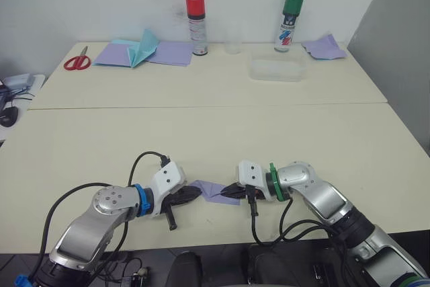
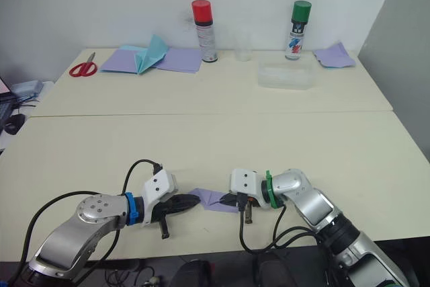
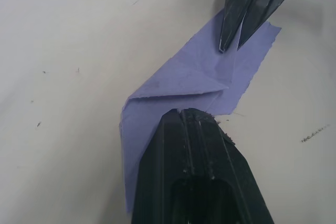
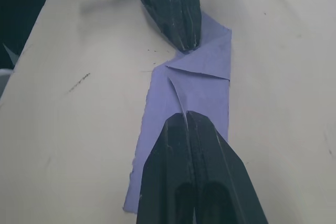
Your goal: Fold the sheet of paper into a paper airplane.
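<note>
The sheet of paper (image 1: 213, 191) lies flat on the table (image 1: 201, 132), partly folded, between the 2 grippers. The left gripper (image 3: 197, 115) presses one end with fingers together; the right gripper (image 4: 187, 114), also closed, pins the other. The right one seems to pinch a layer, though contact is hard to read. Keep one tip anchoring while the other runs along the crease, pressing evenly.

Near half of counter (image 1: 101, 139) bare, open passage all round both arms. Only sheet of paper (image 1: 213, 190) between left gripper (image 1: 195, 195) and right gripper (image 1: 227, 191), jaws pressed together, tips near. Obstacles along far edge: scissors (image 1: 77, 62), lavender sheets (image 1: 171, 52), teal paper (image 1: 143, 47), red-capped can (image 1: 196, 24), green-capped can (image 1: 289, 22), clear tray (image 1: 277, 69).
</note>
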`<state>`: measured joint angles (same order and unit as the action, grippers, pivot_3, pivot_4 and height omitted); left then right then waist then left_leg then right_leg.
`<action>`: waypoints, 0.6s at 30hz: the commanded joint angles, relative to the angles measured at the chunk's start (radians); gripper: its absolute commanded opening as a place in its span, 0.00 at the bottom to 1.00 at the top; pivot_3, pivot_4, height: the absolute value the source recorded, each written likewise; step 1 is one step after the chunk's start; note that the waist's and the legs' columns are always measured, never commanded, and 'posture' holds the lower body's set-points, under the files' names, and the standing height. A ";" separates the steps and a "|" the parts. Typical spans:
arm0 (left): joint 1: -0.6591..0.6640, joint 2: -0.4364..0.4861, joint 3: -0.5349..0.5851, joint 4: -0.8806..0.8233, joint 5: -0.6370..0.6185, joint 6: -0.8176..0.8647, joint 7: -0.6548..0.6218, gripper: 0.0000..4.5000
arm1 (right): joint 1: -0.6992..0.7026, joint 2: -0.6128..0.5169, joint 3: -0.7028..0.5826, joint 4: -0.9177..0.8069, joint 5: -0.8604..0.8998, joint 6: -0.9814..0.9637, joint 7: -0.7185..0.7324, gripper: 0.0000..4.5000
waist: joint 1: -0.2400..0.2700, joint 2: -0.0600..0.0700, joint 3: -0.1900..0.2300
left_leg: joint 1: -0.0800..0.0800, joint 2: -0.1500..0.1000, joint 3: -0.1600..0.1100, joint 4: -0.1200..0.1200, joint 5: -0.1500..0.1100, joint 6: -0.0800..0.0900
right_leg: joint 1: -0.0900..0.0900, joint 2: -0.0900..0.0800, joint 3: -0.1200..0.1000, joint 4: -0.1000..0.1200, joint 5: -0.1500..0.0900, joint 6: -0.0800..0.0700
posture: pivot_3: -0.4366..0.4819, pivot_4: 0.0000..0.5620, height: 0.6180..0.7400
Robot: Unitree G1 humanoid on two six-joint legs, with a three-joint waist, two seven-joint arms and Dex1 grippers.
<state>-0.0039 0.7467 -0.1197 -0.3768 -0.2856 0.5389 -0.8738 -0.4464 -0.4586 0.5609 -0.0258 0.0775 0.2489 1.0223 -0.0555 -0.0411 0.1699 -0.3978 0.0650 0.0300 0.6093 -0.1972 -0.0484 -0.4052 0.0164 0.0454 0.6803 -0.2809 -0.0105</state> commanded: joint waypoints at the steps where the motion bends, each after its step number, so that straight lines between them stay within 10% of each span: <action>1: 0.000 0.009 0.040 0.023 -0.048 0.069 -0.010 0.00 | 0.017 0.006 0.020 0.025 -0.037 -0.011 0.010 0.01 | 0.000 0.000 0.000 | 0.000 0.000 0.000 0.000 0.000 0.000 | 0.000 0.000 0.000 0.000 0.000 0.000 | 0.48 0.27 1.00; 7: -0.126 -0.013 0.162 0.020 -0.264 0.224 -0.045 0.00 | 0.022 0.018 0.005 0.031 -0.041 -0.011 0.012 0.01 | 0.000 -0.001 0.001 | -0.001 0.000 -0.002 0.000 0.000 0.000 | 0.000 0.001 -0.002 0.001 0.000 0.000 | 0.48 0.27 1.00; 18: -0.166 -0.053 -0.004 0.043 -0.139 0.143 -0.012 0.00 | 0.021 0.025 -0.005 0.026 -0.047 -0.005 0.022 0.01 | -0.002 -0.001 0.001 | -0.002 0.000 -0.001 0.000 0.000 0.000 | 0.000 0.001 0.000 0.000 0.000 0.000 | 0.48 0.27 1.00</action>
<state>-0.1714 0.6876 -0.1086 -0.3327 -0.4600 0.7169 -0.8918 -0.4388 -0.4361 0.5413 -0.0142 0.0561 0.2310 1.0432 -0.0578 -0.0425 0.1707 -0.3993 0.0648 0.0292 0.6095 -0.1971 -0.0486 -0.4056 0.0171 0.0449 0.6808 -0.2807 -0.0103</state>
